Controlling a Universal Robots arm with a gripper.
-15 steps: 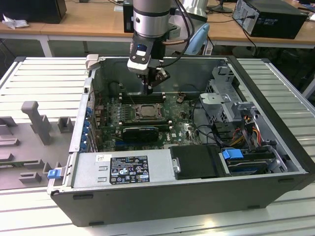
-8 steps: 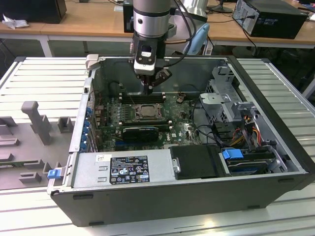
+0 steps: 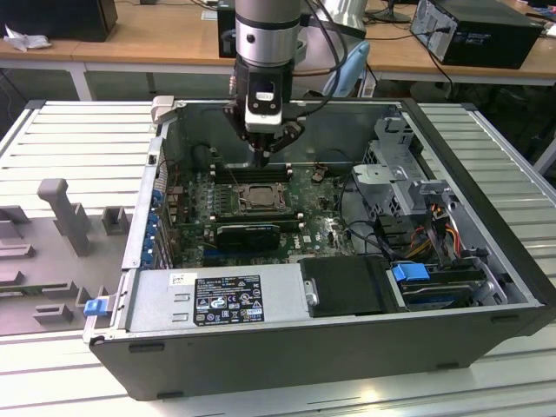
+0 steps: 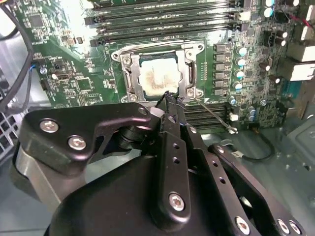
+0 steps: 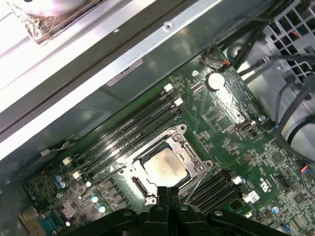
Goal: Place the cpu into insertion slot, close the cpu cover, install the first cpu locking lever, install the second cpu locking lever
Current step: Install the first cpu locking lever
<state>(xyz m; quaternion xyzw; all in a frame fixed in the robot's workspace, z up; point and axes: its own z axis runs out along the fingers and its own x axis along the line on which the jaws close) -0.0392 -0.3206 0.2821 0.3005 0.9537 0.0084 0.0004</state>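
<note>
Already the cpu [image 4: 158, 74] sits under the closed cpu cover [image 4: 131, 81], while the pinched-shut, empty gripper [image 4: 170, 98] hovers at its 6 o'clock edge, levers unsettled.

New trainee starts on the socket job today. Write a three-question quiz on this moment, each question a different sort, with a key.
1. True or false: the cpu already sits in the insertion slot, with the cpu cover down around it.
2. Multiple choice: the gripper is nearest to which part? A) the drive cage on the exterior view's right B) the edge of the socket C) the power supply
3. Fill in: the long black memory slots flank the socket on ___ sides.

Key: 1 true; 2 B; 3 two.
</note>
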